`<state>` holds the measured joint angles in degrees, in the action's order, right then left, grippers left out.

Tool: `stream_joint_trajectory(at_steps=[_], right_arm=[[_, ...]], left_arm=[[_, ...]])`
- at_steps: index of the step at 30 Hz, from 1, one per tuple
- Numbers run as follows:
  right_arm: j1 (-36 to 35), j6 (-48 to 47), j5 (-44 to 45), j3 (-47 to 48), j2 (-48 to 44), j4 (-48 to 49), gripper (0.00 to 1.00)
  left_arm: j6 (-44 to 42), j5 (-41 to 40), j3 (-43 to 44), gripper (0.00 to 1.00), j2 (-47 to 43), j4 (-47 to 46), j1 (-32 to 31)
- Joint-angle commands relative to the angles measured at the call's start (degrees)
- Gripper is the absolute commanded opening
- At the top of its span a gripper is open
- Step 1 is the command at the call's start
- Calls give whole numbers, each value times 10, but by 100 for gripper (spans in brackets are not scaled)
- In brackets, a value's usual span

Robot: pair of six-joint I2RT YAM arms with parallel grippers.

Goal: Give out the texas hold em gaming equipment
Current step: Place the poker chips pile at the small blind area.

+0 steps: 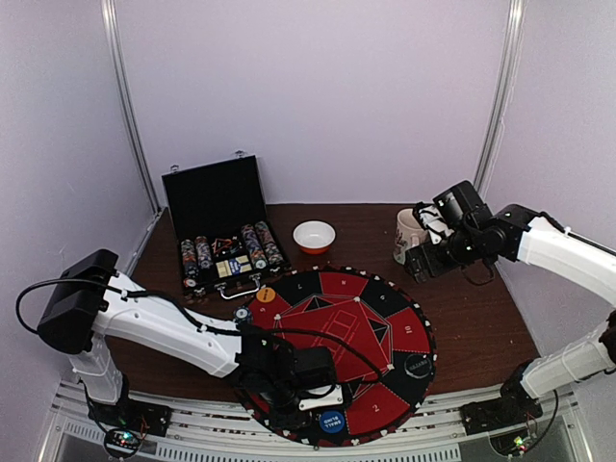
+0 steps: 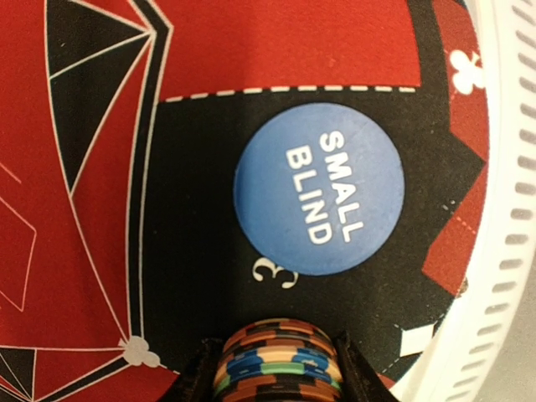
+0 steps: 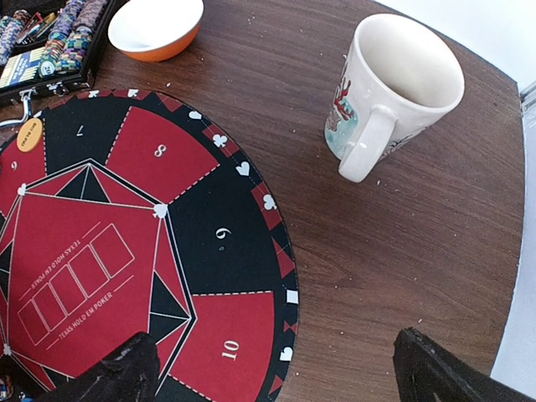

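My left gripper (image 1: pixel 298 387) hangs low over the near part of the round mat (image 1: pixel 385 318). In the left wrist view it (image 2: pixel 279 358) is shut on a small stack of orange, blue and black chips (image 2: pixel 280 368), standing on edge between the fingers. A blue "SMALL BLIND" disc (image 2: pixel 318 188) lies on the black field 3 just ahead; it also shows in the top view (image 1: pixel 331 421). An orange disc (image 1: pixel 266 295) and a black disc (image 1: pixel 417 365) lie on the mat. My right gripper (image 3: pixel 276 373) is open and empty, above the mat's right edge. No loose cards show.
An open black briefcase (image 1: pixel 214 197) with rows of chips (image 1: pixel 261 244) stands at the back left. An orange-and-white bowl (image 1: pixel 314 235) and a white mug (image 1: pixel 409 234) stand behind the mat. The mug (image 3: pixel 394 84) is close to my right gripper (image 1: pixel 428 255).
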<state>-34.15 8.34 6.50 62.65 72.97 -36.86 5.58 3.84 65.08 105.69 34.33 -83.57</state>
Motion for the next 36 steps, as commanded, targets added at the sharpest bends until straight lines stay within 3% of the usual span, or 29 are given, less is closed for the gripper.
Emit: stream_joint_trajectory(at_steps=[1,23,36], right_arm=[[-4,4,0,22,4,-16,100],[-5,10,-3,35,5,-24,100],[-5,44,-2,72,-17,-46,100]], left_arm=[[-11,-12,-13,46,12,-60,7],[-17,-13,11,81,-23,-44,9],[9,-7,27,88,-135,-38,47]])
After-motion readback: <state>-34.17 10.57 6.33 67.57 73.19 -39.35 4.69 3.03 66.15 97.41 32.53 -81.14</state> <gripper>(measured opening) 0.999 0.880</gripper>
